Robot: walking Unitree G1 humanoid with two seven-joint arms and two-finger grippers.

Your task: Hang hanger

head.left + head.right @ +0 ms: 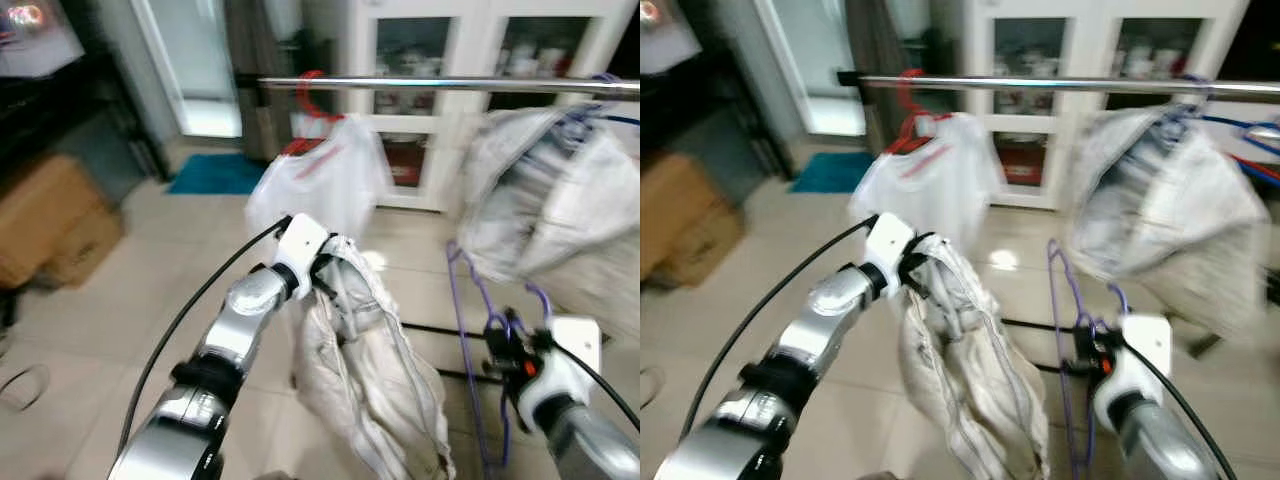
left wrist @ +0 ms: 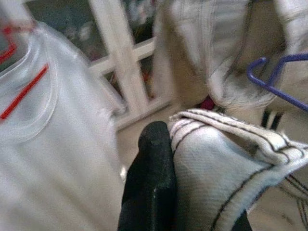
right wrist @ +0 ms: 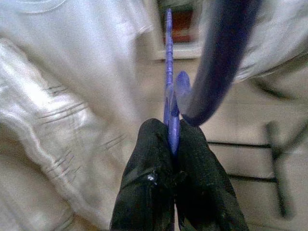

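Nearest, on the right, the right gripper (image 3: pixel 173 144) has its two black fingers pinched tight on the thin purple hanger (image 1: pixel 468 300), which stands upright below the rail, not on it. To the left, the left gripper (image 1: pixel 322 268) clamps a fold of a pale stitched garment (image 1: pixel 370 370) that droops toward the tiled floor (image 1: pixel 130 290). Farther off, a metal rail (image 1: pixel 450 86) runs across, carrying a white shirt (image 1: pixel 320 180) on a red hanger (image 1: pixel 310 100) and, to the right, another pale garment (image 1: pixel 550 200). Behind stands a white cabinet (image 1: pixel 460 40).
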